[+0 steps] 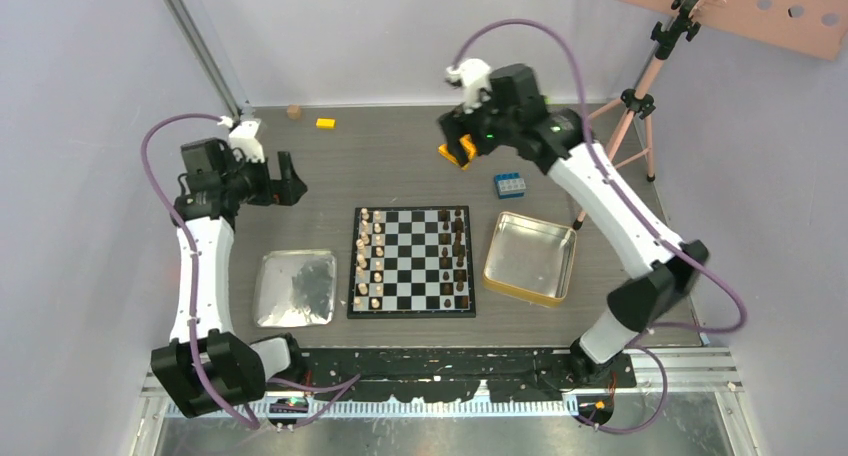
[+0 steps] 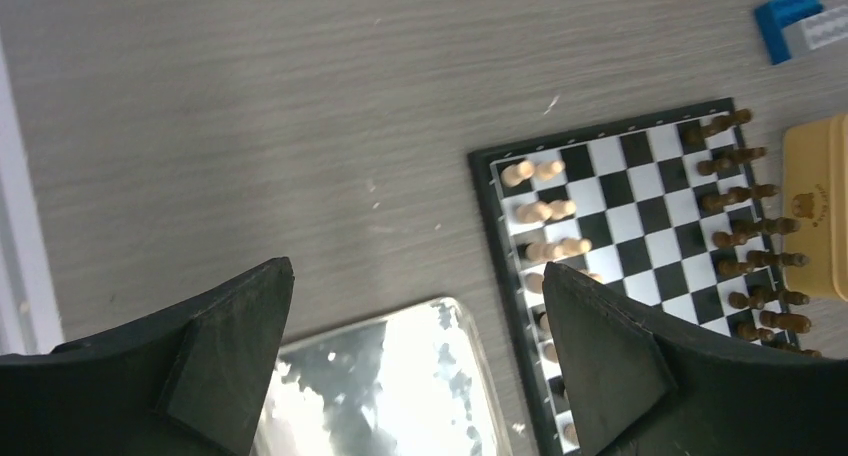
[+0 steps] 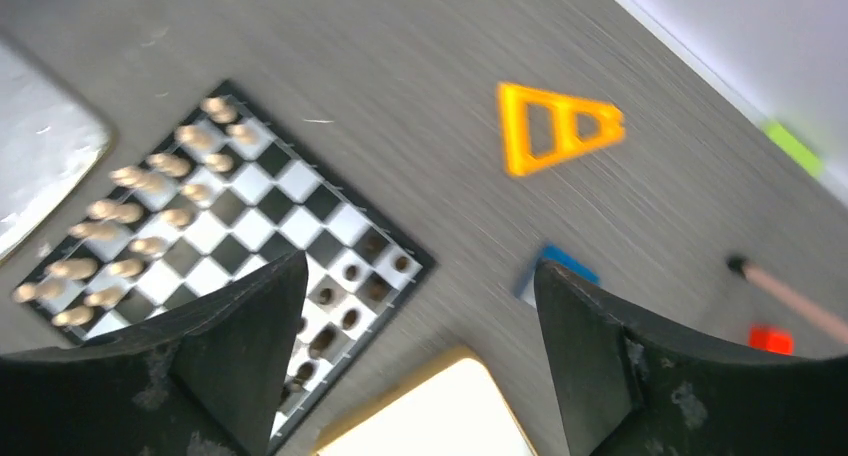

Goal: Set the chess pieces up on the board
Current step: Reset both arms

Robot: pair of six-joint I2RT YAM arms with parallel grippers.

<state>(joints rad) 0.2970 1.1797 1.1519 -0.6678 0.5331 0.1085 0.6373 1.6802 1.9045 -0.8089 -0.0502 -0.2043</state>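
Chess pieces stand on the board, tan left, dark right, between silver tray and gold-rimmed tin. I see left claw and right claw spread wide, holding nothing, off the board.

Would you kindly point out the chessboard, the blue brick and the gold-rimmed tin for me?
chessboard (image 1: 412, 261), top external view, on its bare middle squares
blue brick (image 1: 509, 185), top external view, on its studded top
gold-rimmed tin (image 1: 530, 258), top external view, on its bare floor
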